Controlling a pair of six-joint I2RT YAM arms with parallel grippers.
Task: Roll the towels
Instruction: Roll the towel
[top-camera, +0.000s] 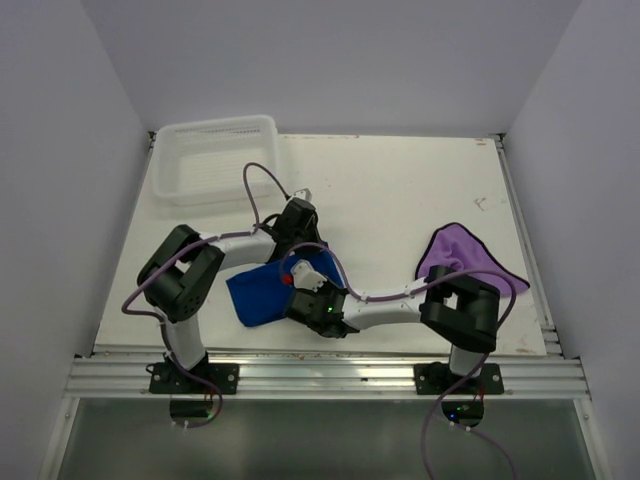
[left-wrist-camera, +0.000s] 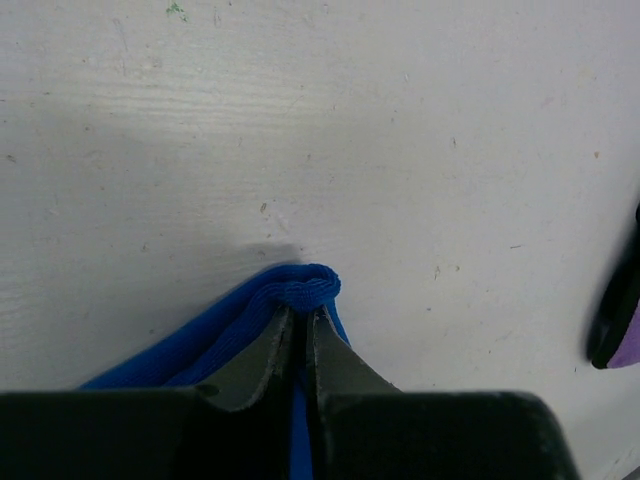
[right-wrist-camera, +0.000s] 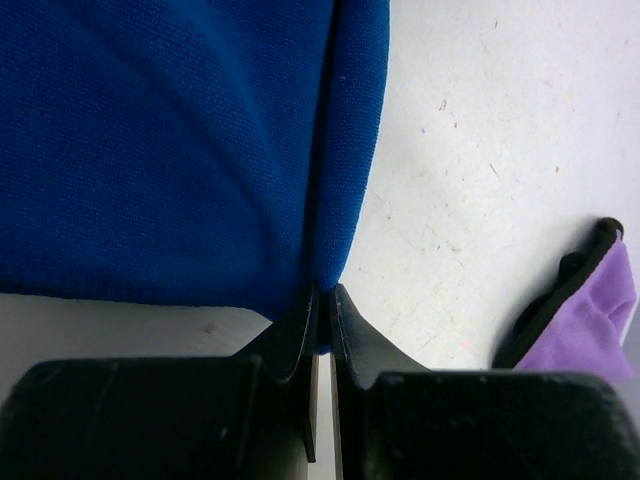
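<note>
The royal blue towel lies near the table's front, left of centre, partly under both arms. My left gripper is shut on its bunched hemmed corner. My right gripper is shut on a folded edge of the same blue towel. In the top view the left gripper is at the towel's far side and the right gripper at its right side. The light purple towel with a dark edge lies crumpled at the right; a corner of it shows in the right wrist view and the left wrist view.
A white plastic mesh basket stands at the table's back left corner. The white table has raised rails along its right and front edges. Grey walls enclose the table on three sides.
</note>
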